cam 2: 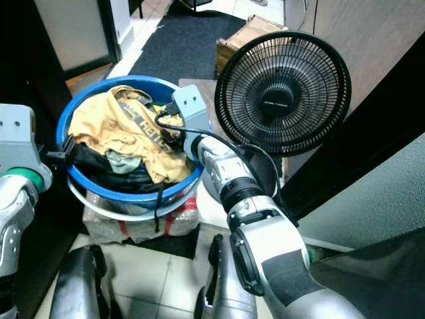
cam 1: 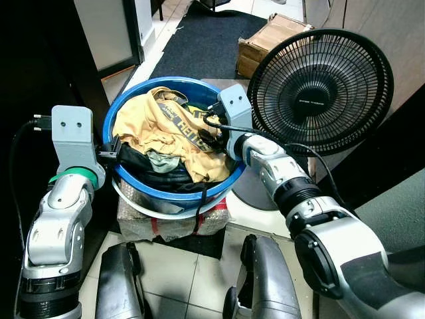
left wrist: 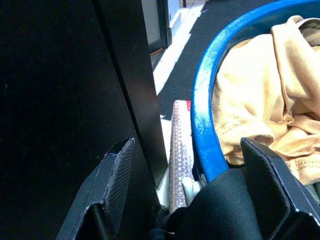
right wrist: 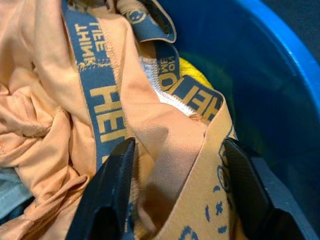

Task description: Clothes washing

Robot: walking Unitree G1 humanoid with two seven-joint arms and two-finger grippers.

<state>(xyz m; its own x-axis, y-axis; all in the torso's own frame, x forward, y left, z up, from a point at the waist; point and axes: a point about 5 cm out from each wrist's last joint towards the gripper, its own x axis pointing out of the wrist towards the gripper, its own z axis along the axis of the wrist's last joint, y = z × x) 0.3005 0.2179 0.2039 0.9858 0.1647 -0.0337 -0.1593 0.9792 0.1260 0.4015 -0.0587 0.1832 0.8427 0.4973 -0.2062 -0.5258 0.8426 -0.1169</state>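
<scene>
Blue basin (cam 1: 126, 113) holds one mustard garment (cam 1: 149, 123), other clothes.

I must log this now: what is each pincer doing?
Left pincer: open, astride the blue basin rim and black cloth.
Right pincer: open, astride the tan garment.
</scene>
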